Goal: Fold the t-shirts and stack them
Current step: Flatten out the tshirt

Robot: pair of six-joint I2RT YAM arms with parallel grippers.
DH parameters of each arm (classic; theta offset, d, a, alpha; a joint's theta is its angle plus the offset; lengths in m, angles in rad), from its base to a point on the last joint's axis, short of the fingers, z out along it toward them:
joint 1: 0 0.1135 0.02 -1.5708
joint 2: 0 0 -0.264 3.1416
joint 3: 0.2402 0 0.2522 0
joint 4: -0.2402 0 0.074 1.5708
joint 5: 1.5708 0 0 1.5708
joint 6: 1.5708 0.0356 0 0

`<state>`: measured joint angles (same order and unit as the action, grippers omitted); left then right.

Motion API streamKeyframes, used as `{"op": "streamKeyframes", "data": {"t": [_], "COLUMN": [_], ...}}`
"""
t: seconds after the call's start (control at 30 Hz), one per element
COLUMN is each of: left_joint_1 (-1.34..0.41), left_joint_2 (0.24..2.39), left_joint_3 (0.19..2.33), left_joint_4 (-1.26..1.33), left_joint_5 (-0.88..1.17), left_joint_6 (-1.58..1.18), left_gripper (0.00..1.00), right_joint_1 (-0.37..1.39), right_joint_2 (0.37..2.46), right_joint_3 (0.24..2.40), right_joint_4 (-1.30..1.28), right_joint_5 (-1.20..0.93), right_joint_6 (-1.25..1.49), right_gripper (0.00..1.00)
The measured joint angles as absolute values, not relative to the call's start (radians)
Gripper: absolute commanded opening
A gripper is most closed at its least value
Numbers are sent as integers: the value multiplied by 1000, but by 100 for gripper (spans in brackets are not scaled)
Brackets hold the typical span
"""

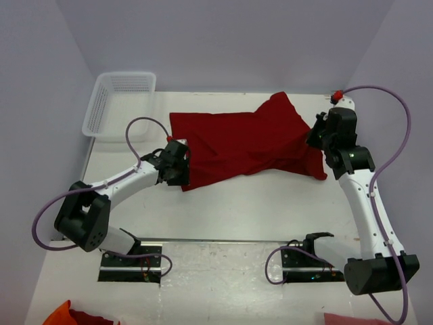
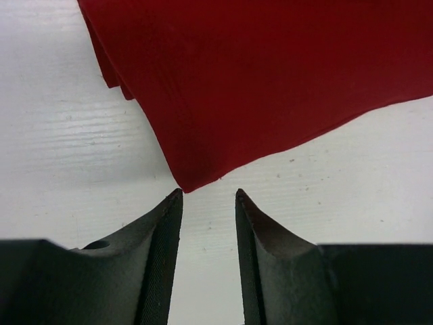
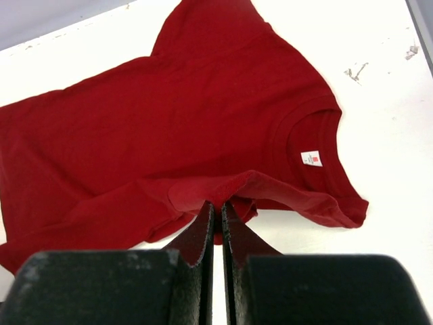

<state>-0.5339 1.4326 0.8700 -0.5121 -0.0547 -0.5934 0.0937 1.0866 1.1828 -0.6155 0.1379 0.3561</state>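
Presently, item by item. Left gripper (image 2: 208, 193): jaws apart, nothing between them, tips low over the white table (image 2: 61, 156) and just short of the near corner of the t-shirt (image 2: 270, 81), which points into the gap. Right gripper (image 3: 218, 205): pads pressed together, clenched on a raised fold at the shirt's shoulder or sleeve edge, as far as the wrist view lets one tell; the cloth rises into a small ridge at the tips. T-shirt: dark red, short-sleeved, spread loosely across the far middle of the table between the two arms, collar end toward the right arm, white neck label (image 3: 311, 158) showing inside the collar, opposite corner toward the left arm. Handling, by judgement: light and limp, with no stiffness of its own; it will drape, sag and drag on the smooth table rather than keep a shape, and it is not fragile. The ribbed pads should hold the weave well. Best purchase is at edges and corners, pinching both layers together: the pointed corner for the left gripper, the shoulder seam for the right. A pinch in mid-panel would likely gather the top layer alone. White mesh basket (image 1: 118, 101): far left corner of the table, apart from the shirt.
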Motion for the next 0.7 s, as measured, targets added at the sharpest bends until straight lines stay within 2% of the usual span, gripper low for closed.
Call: {"op": "streamKeyframes", "data": {"t": [0.7], "left_joint_1": [-583], "left_joint_2": [1592], "left_joint_3": [874], "left_joint_4": [-503], "left_joint_5": [-153], "left_joint_6": [-628], "left_gripper": [42], "right_joint_1": [94], "right_joint_2": [1057], "right_joint_3": [1144], "right_joint_4": [-597], "right_joint_5": [86], "right_joint_6": [356], "right_gripper": [0]}}
